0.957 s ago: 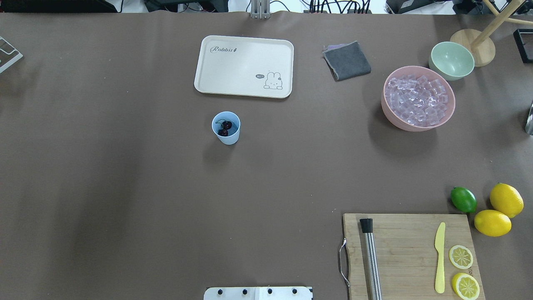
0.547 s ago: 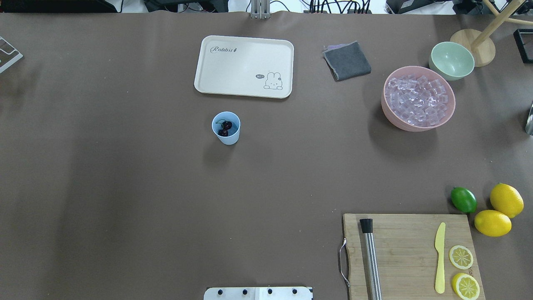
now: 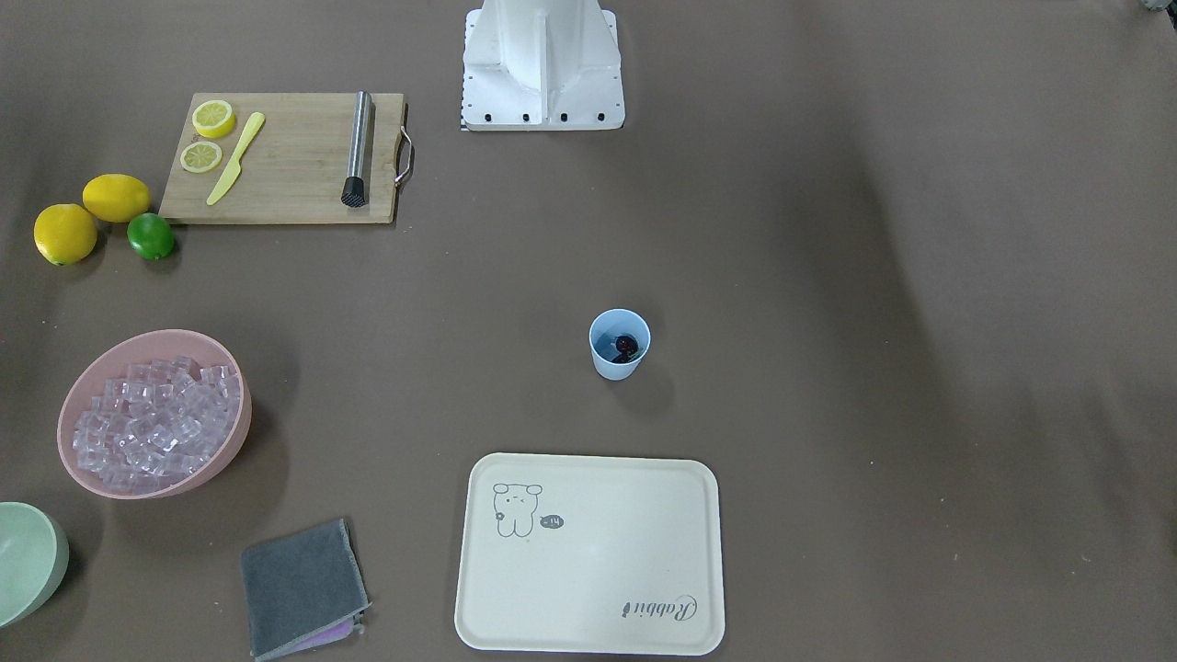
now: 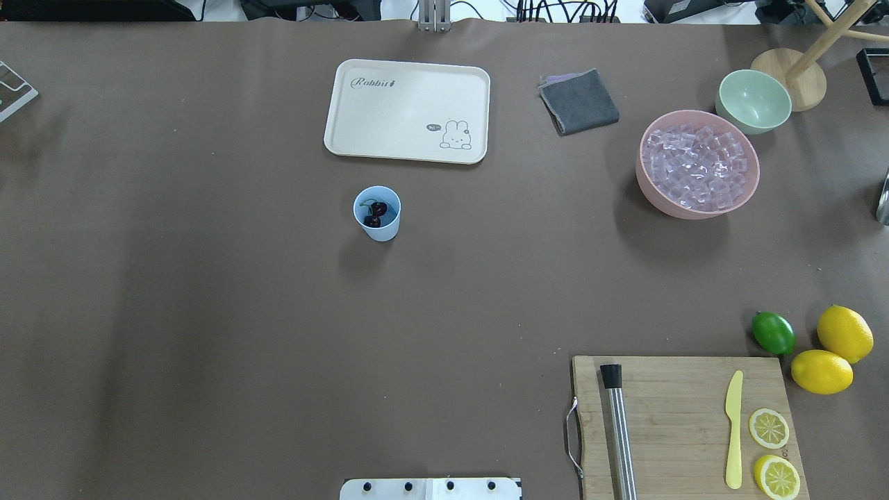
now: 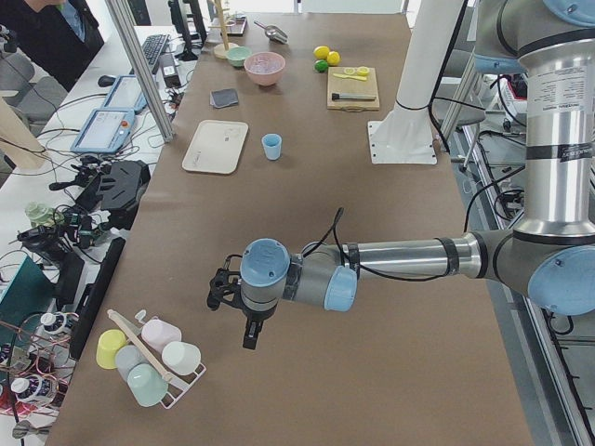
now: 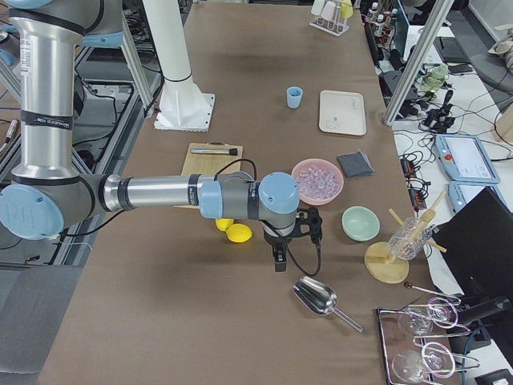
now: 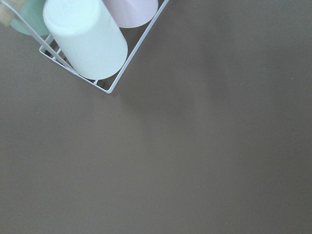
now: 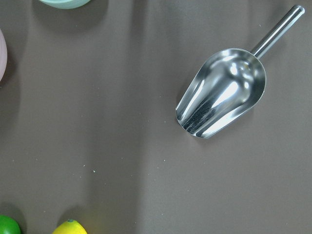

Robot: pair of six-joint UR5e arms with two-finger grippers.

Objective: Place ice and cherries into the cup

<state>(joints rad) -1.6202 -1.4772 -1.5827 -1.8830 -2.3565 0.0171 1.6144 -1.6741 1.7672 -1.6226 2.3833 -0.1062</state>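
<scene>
The light blue cup (image 4: 383, 232) stands upright near the table's middle, just in front of the cream tray. The dark red cherries (image 4: 375, 213) lie inside it; they also show in the front-facing view (image 3: 626, 345). The ice (image 4: 696, 169) fills the pink bowl (image 4: 694, 210) at the right; I see no ice in the cup. My left gripper (image 5: 249, 336) hangs far off at the table's left end, near a cup rack. My right gripper (image 6: 279, 261) hangs at the right end, above a metal scoop (image 8: 222, 92). Neither shows its fingers in a view that tells open from shut.
A cream tray (image 4: 407, 111), a grey cloth (image 4: 578, 101) and a pale green bowl (image 4: 753, 101) lie at the back. A cutting board (image 4: 684, 423) with muddler, yellow knife and lemon slices is at the front right, beside a lime (image 4: 773, 332) and lemons.
</scene>
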